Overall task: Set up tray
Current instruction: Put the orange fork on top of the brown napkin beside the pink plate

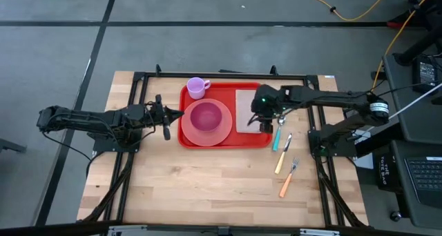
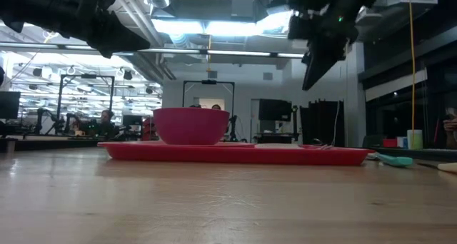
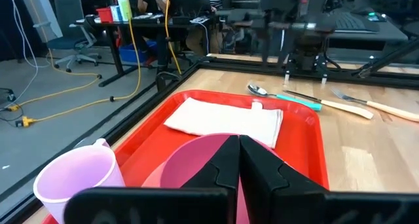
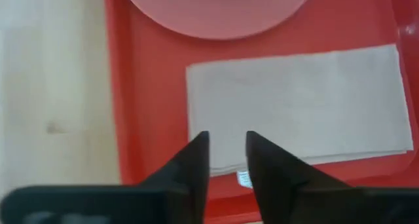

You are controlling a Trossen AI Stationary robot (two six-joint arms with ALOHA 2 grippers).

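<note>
While the red tray (image 1: 224,138) lies flat near the far middle of the pale wood-plank tabletop (image 1: 207,188), its raised rim and rounded corners frame a round salmon-pink plate (image 1: 221,131) carrying a deeper pink bowl (image 1: 206,116). Beside the plate, on the tray's right part, rests a pale beige rectangular napkin (image 1: 245,112), soft and folded. A lilac plastic mug (image 1: 197,87) stands at the tray's far left corner. The right claw (image 1: 265,126) hovers above the napkin's near edge, fingers slightly parted and holding nothing. The left claw (image 1: 166,123) waits just left of the tray, its fingers pressed together, empty. Slim-handled cutlery (image 1: 283,153) lies on the wood right of the tray.
</note>
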